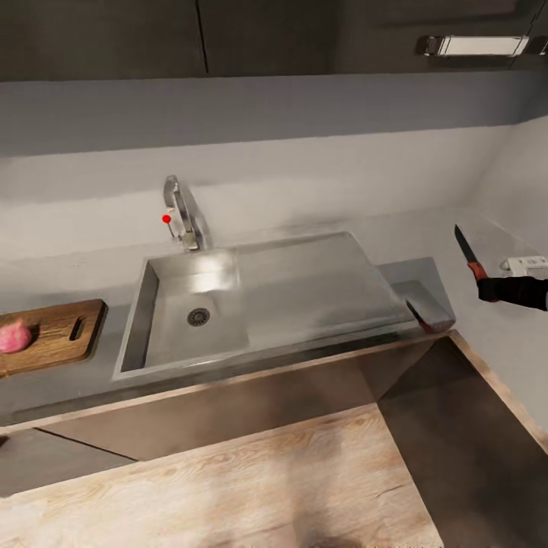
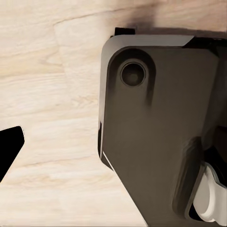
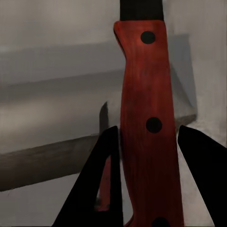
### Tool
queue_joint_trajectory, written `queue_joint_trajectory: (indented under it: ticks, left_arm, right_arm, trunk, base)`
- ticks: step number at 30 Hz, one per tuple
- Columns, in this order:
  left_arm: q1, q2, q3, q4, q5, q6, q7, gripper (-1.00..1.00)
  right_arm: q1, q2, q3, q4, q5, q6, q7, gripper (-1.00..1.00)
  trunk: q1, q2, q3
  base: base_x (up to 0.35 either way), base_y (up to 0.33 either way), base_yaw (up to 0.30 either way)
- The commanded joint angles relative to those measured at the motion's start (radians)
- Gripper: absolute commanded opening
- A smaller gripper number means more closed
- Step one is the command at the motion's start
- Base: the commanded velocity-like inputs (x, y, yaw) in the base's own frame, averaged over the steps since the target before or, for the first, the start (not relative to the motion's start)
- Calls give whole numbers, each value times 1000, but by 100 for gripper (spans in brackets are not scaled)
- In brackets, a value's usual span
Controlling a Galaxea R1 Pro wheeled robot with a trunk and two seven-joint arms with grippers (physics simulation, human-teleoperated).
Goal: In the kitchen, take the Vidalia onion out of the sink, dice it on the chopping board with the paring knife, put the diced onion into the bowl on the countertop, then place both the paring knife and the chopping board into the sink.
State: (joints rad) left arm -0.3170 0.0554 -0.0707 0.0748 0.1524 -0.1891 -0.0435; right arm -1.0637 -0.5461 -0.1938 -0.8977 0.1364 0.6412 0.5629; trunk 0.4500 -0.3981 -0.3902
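Observation:
My right gripper (image 1: 487, 289) is shut on the red handle of the paring knife (image 1: 465, 245), which it holds off the sink's right end with the dark blade pointing up. In the right wrist view the handle (image 3: 146, 80) sits between the two black fingers (image 3: 109, 156) of the gripper (image 3: 149, 139). The steel sink (image 1: 304, 293) lies in the middle of the grey countertop (image 1: 68, 384), its basin bare. The brown chopping board (image 1: 61, 335) rests left of the sink, with the pink onion (image 1: 14, 336) on it. One black finger (image 2: 10, 150) of my left gripper hangs at the frame's edge over wood floor.
A chrome faucet (image 1: 183, 215) with a red knob stands behind the basin. A dark, red-tipped reflection of the held knife shows at the sink's right front corner. A small white object (image 1: 527, 265) sits at the far right. Black upper cabinets (image 1: 228, 34) hang above.

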Motion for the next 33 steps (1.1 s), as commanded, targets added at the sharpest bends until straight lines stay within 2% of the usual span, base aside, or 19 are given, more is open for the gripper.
queue_joint_trajectory:
  ticks: [1, 6, 18, 33]
  left_arm:
    - [-2, 0, -8, 5, 10, -7, -4, 100]
    - [-2, 0, -8, 5, 10, -7, -4, 100]
    - [-2, 0, -8, 5, 10, -7, -5, 100]
    - [-2, 0, -8, 5, 10, -6, -5, 100]
  right_arm:
    - [-1, 4, -3, -1, 11, 3, 10, -100]
    - [-1, 21, -3, -1, 11, 3, 11, -100]
    - [-1, 24, -3, -1, 11, 3, 11, -100]
    - [-1, 23, -3, 1, 13, 3, 10, -100]
  trunk:
    - [0, -2, -2]
    - [0, -2, -5]
    - [0, -2, -8]
    - [0, -2, -8]
  base:
    - [-225, 239, 251]
    - [-131, 286, 269]
    - [-11, 315, 264]
    - [-15, 322, 18]
